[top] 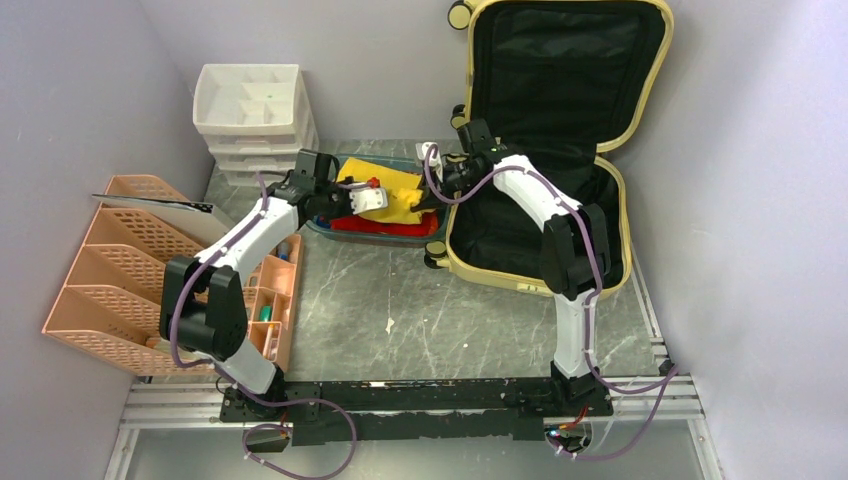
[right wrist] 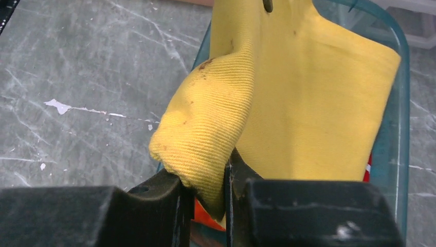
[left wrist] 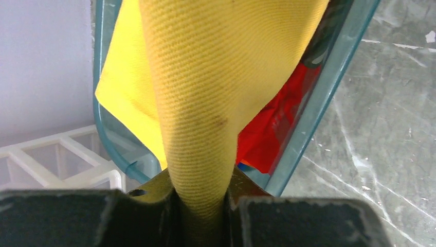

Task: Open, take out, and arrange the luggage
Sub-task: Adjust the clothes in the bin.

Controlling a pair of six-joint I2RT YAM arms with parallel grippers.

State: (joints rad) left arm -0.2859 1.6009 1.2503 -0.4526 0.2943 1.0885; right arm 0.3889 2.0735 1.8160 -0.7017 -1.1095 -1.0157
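Gripping one yellow cloth (top: pixel 395 190) between them, the left claw (left wrist: pixel 200 206) is clamped on a hanging fold and the right claw (right wrist: pixel 205 190) on a bunched end; the cloth is held over the teal tray (top: pixel 372 239), which already carries a red cloth (top: pixel 380 225).

The luggage (top: pixel 570 80) sits at the far right of the worktop (top: pixel 400 300), already open; its base shell lies flat, its lid stands raised against the back wall, black lining facing the arms.

Orientation: the wheels show along the left edge, toward the tray; the long axis therefore appears to run left to right, parallel to the hinge line between the shells.

Handling (a judgement only): the hard shell should be stiff and smooth, hence slippery for narrow pads; with little visible inside, it is probably light; the wheels may let it roll if pushed. Take hold at the yellow rim of the near shell; the handle cannot be made out clearly.
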